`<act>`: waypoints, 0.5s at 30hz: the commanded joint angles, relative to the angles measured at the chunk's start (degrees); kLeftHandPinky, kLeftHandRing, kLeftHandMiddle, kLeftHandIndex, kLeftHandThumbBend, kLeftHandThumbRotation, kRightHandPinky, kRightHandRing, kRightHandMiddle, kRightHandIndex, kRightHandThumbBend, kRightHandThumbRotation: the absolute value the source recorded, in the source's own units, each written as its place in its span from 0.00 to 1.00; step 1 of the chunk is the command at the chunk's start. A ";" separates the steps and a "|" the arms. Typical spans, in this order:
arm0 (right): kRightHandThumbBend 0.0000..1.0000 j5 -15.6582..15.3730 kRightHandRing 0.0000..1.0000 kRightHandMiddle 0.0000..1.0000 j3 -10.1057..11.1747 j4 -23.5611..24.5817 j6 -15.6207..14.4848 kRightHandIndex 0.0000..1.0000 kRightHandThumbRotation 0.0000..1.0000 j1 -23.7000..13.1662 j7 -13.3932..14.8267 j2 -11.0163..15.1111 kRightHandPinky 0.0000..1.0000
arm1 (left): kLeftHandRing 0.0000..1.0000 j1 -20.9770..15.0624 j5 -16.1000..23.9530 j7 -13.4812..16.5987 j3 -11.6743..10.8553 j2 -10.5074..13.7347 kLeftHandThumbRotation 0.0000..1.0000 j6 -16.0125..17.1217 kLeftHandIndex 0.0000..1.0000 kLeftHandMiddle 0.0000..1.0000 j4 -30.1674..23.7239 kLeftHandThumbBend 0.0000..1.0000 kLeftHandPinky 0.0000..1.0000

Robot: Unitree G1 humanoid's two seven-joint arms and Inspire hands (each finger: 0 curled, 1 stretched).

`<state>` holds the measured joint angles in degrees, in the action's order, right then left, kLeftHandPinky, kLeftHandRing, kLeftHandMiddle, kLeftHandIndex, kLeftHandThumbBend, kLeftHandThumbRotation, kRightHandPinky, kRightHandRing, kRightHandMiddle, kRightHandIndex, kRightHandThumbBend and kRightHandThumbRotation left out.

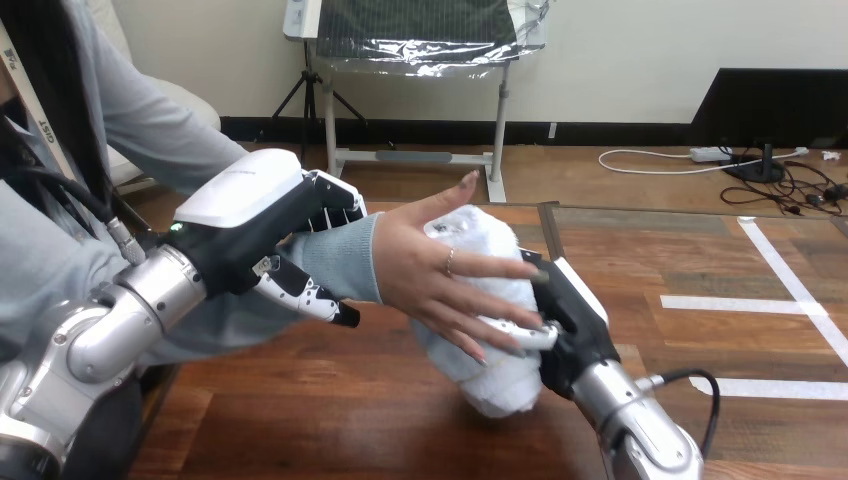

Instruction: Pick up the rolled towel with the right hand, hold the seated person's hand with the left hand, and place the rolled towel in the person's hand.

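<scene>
The fluffy white rolled towel [492, 380], a plump cylinder running near-to-far over the wooden table [330, 420], sits in the right hand [572, 325]'s curled fingers beneath the person's hand [420, 270], whose sleeved wrist [340, 262] the left hand [250, 215] clasps.

Item: left arm [110, 320], silver forearm rising from the lower left and angled up to the right; left hand [240, 215] with its white back-shell uppermost, fingers [335, 200] curled over the top of the person's wrist [345, 255] and thumb [305, 295] hooked beneath it, so the wrist is clasped between them. Item: right arm [640, 425], silver forearm entering at the lower right and slanting up to the left; right hand [575, 315] with black palm turned leftward, one white-shelled finger [515, 333] wrapped across the rolled towel [490, 385], which it grips, its other fingers hidden behind the roll.
</scene>
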<state>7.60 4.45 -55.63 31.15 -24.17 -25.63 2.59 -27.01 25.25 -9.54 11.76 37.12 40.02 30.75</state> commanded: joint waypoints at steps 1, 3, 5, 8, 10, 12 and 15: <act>0.76 3.66 0.40 0.47 0.66 13.17 3.89 0.46 0.00 -0.10 -3.07 0.42 0.35 | 0.41 -2.49 -0.60 1.30 -0.88 -1.38 0.00 1.47 0.46 0.46 -1.98 0.85 0.36; 0.76 4.24 0.40 0.47 0.44 15.67 3.41 0.46 0.00 1.13 -3.51 0.35 0.35 | 0.41 -2.49 -0.69 1.16 -0.86 -1.38 0.00 1.48 0.46 0.46 -1.94 0.84 0.36; 0.76 4.69 0.39 0.47 0.28 17.63 2.73 0.46 0.00 2.07 -3.76 0.28 0.34 | 0.41 -2.54 -0.76 1.13 -0.84 -1.41 0.00 1.60 0.46 0.46 -1.74 0.84 0.36; 0.76 5.54 0.39 0.46 -0.06 21.07 1.69 0.46 0.00 3.64 -4.45 0.29 0.33 | 0.41 -2.57 -0.71 1.10 -0.81 -1.42 0.00 1.49 0.46 0.46 -1.58 0.84 0.36; 0.76 5.66 0.38 0.46 -0.38 23.26 1.54 0.46 0.00 4.72 -4.74 0.52 0.33 | 0.41 -2.60 -0.65 1.12 -0.79 -1.41 0.00 1.50 0.46 0.46 -1.44 0.84 0.37; 0.76 5.77 0.38 0.46 -0.67 25.37 1.23 0.45 0.00 5.76 -4.94 0.66 0.32 | 0.41 -2.55 -0.67 1.14 -0.81 -1.37 0.00 1.58 0.46 0.46 -1.41 0.84 0.37; 0.76 6.27 0.38 0.46 -1.02 28.40 0.54 0.45 0.00 7.24 -5.41 0.73 0.32 | 0.42 -2.45 -0.73 1.13 -0.85 -1.32 0.00 1.68 0.46 0.46 -1.41 0.84 0.37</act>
<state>9.35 4.30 -45.74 30.58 -16.81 -27.99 2.58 -26.63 25.28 -9.55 11.77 37.14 40.10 30.94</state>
